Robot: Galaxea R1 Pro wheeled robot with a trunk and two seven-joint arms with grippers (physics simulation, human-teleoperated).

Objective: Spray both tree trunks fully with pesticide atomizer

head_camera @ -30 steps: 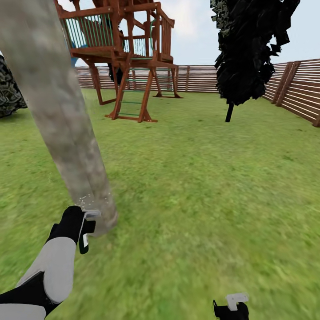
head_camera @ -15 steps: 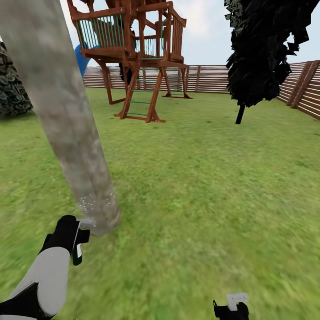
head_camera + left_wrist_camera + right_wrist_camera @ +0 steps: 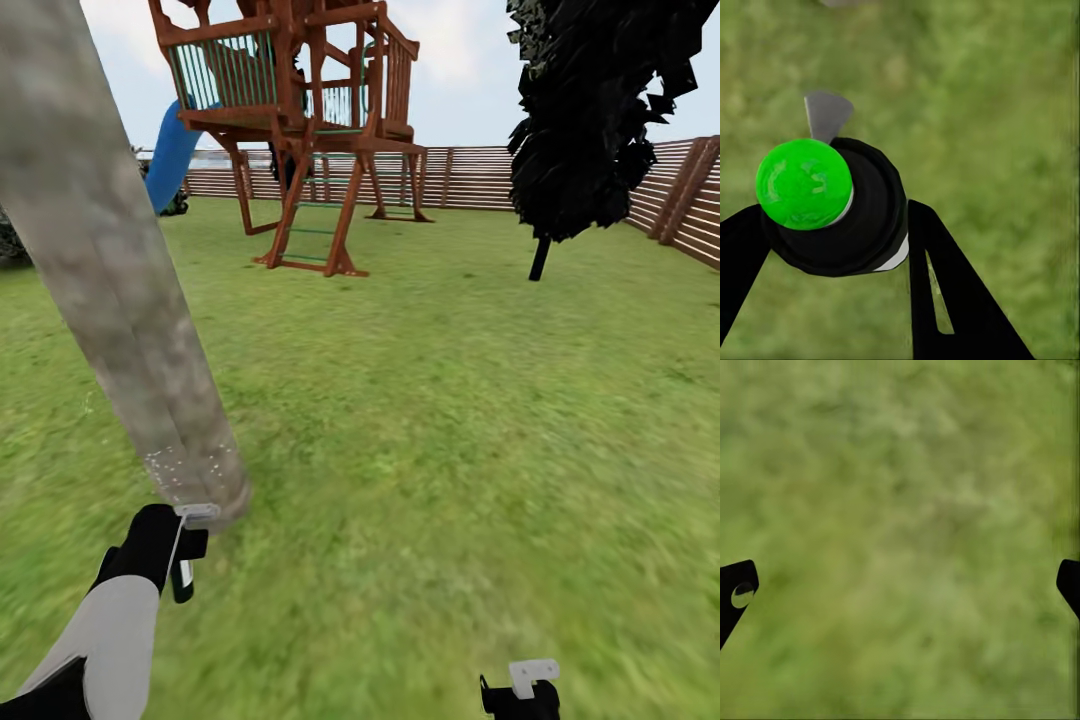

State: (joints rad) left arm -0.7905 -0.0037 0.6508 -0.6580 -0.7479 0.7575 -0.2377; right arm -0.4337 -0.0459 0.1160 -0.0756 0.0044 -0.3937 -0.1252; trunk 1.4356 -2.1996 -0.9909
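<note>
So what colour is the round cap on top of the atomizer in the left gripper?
Bright green, clearest in the left wrist view, on the black pesticide atomizer.

A: Tree trunk (image 3: 120,300) leans across the near left, base planted in grass just ahead of the left gripper (image 3: 185,545). Solid block there; no way through, only around its right side.

B: Right of it?

A: Open lawn (image 3: 450,420), flat, unobstructed well out to the playhouse (image 3: 300,130) and the dark tree (image 3: 590,110). Fence (image 3: 690,195) closes the far right.

B: Under the right gripper (image 3: 900,585)?

A: Bare grass between its wide-apart fingers.
</note>
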